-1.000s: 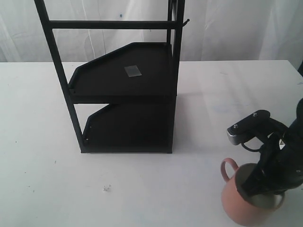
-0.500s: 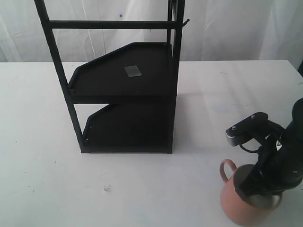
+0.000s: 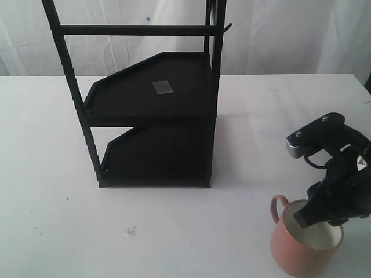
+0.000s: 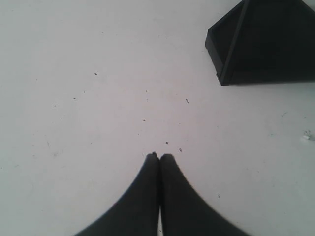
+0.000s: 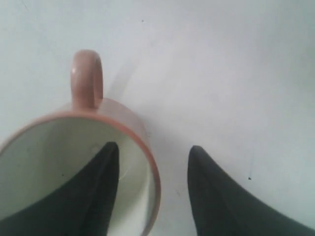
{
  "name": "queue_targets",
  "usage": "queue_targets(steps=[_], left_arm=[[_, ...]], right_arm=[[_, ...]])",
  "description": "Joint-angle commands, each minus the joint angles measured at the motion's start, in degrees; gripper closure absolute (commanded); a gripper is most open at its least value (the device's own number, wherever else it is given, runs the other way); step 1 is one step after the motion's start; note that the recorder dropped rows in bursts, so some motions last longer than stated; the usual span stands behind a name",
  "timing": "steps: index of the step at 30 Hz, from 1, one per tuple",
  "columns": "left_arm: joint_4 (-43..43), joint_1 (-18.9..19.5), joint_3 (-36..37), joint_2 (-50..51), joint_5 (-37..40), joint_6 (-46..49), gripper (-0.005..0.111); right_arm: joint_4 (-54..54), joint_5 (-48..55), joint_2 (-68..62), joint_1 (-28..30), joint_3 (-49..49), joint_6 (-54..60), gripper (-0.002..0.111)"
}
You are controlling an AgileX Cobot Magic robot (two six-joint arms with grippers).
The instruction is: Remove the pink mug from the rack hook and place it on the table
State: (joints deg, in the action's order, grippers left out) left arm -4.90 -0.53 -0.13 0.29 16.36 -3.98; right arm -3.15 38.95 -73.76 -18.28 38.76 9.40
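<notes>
Clearance, exterior view: pink mug (image 3: 294, 256) is standing upright on the table (image 3: 174, 237), well apart from the rack (image 3: 152, 110). Left wrist view: left gripper (image 4: 158, 156) is hanging closed over bare tabletop. Right wrist view: right gripper (image 5: 153, 147) is straddling the mug's rim, jaws spread.

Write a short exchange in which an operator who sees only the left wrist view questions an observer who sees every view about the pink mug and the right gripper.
Operator: I see only table and a corner of the rack. Where is the pink mug?
Observer: The pink mug stands upright on the table, off the rack hook.
Operator: Is the right gripper gripping it?
Observer: No. The right gripper is open, with one finger inside the mug and the other outside its wall.
Operator: Which way does the handle face?
Observer: The handle points towards the rack's side of the table.
</notes>
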Motion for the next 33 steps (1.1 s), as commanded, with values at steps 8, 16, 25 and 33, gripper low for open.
queue_targets(steps=[8,16,25,33], left_arm=[[-0.43,-0.14,0.13,-0.29,-0.03,-0.06,0.107],[-0.54,-0.14,0.13,-0.29,-0.17,-0.16,0.107],[-0.54,-0.14,0.13,-0.29,-0.05,-0.19,0.107],[-0.54,-0.14,0.13,-0.29,-0.05,-0.19,0.107]], right_arm=[[1.56,4.32,16.51,0.0,-0.04,-0.15,0.066],[12.62,5.16,47.01,0.0,-0.04,-0.21,0.098],[18.78,17.49,69.36,0.0,-0.04,-9.4,0.108],[17.35,16.54,72.63,0.0,-0.04,-9.4,0.108]])
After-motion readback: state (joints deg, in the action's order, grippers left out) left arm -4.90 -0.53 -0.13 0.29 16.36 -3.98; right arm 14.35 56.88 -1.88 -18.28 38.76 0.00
